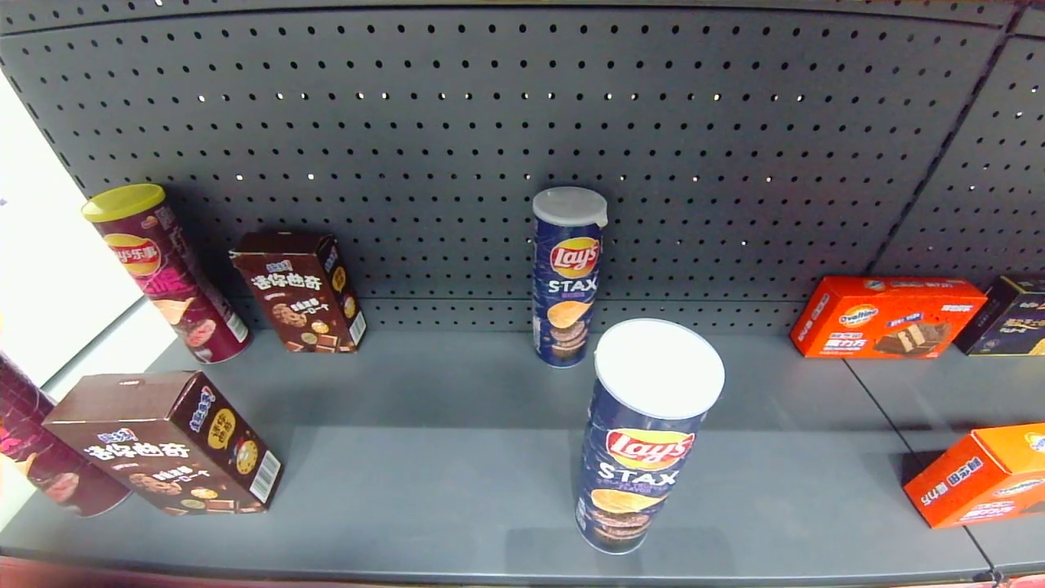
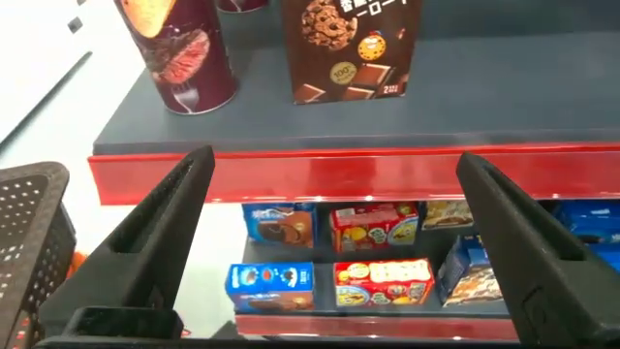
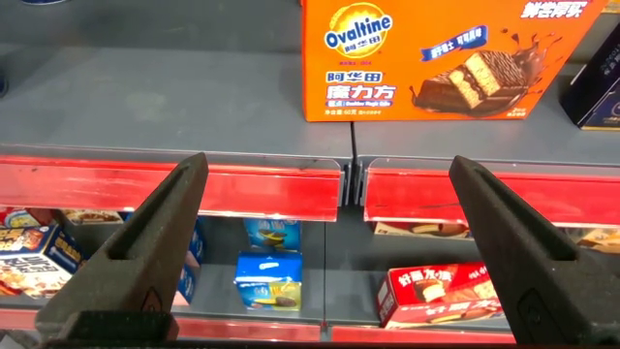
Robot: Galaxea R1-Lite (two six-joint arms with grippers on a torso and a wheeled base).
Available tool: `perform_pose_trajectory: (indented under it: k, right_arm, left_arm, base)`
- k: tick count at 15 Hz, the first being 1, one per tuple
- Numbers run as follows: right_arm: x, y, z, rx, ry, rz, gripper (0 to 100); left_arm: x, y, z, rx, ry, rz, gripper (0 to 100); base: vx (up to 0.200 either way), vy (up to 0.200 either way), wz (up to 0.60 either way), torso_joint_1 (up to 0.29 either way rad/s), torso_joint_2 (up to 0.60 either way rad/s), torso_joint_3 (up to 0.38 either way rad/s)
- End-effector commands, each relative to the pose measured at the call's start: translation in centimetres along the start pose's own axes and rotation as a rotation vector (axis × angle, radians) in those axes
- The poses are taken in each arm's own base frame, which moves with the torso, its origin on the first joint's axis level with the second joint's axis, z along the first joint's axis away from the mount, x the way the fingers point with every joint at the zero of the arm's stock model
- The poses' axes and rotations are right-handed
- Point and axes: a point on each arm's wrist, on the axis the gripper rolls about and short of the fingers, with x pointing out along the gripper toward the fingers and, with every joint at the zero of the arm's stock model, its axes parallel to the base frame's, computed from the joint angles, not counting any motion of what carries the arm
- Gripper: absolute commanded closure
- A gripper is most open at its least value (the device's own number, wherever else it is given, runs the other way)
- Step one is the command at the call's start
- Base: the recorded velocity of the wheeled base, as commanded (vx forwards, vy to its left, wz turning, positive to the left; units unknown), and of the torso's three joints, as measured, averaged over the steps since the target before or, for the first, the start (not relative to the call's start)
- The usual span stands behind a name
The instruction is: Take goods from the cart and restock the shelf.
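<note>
Two blue chip cans stand upright on the grey shelf (image 1: 424, 457), one at the back (image 1: 568, 278) and one near the front edge (image 1: 645, 441). My left gripper (image 2: 334, 160) is open and holds nothing. It hangs in front of the shelf's red front strip (image 2: 387, 174), below a maroon can (image 2: 184, 53) and a brown cookie box (image 2: 349, 48). My right gripper (image 3: 329, 167) is also open with nothing in it. It faces the red strip (image 3: 262, 184) under an orange wafer box (image 3: 436, 58).
A maroon can (image 1: 167, 273) and brown cookie boxes (image 1: 300, 291) (image 1: 167, 441) stand on the shelf's left. Orange boxes (image 1: 890, 317) (image 1: 976, 474) lie on its right. A black mesh basket (image 2: 29, 242) sits beside my left gripper. Lower shelves hold small snack boxes (image 2: 383, 281) (image 3: 271, 281).
</note>
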Motion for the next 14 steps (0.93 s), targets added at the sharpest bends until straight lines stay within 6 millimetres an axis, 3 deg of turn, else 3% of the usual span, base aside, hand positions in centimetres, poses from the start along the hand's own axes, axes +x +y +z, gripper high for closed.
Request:
perform_pose_trajectory:
  k: [1,4,5,6,7,8,12,14]
  right_arm:
    - [0.0,0.0,0.0,-0.001,0.001,0.001,0]
    - [0.0,0.0,0.8,-0.007,-0.001,0.016,0]
    - [-0.1,0.0,4.9,-0.008,-0.037,0.003,0]
    - [1.8,-0.1,9.4,0.026,0.05,0.024,0]
    - [2.0,-0.1,9.5,0.03,0.056,0.031,0]
    - [2.8,0.1,10.4,0.03,0.076,0.18,0]
    - [8.2,1.2,13.5,-0.02,0.145,0.37,0]
    - [10.7,2.4,13.0,-0.047,0.216,0.448,0]
  left_arm:
    - [0.0,0.0,0.0,0.0,0.005,0.0,0]
    - [0.0,0.0,0.0,-0.027,0.005,-0.01,0]
    - [0.0,0.0,0.0,-0.033,0.003,-0.012,0]
    - [0.0,0.0,0.0,-0.039,0.003,-0.01,0]
    - [0.0,0.0,0.0,-0.039,0.003,-0.01,0]
    - [0.0,0.0,0.0,-0.036,0.003,-0.013,0]
    - [0.0,0.0,0.0,-0.037,0.004,-0.018,0]
    - [0.0,0.0,0.0,-0.037,0.004,-0.018,0]
  base:
    - [0.0,0.0,0.0,0.0,0.0,0.0]
    - [0.0,0.0,0.0,0.0,0.0,0.0]
    - [0.0,0.0,0.0,0.0,0.0,0.0]
    - [0.0,0.0,0.0,0.0,0.0,0.0]
    - [0.0,0.0,0.0,0.0,0.0,0.0]
    - [0.0,0.0,0.0,0.0,0.0,0.0]
    - [0.0,0.0,0.0,0.0,0.0,0.0]
    - [0.0,0.0,0.0,0.0,0.0,0.0]
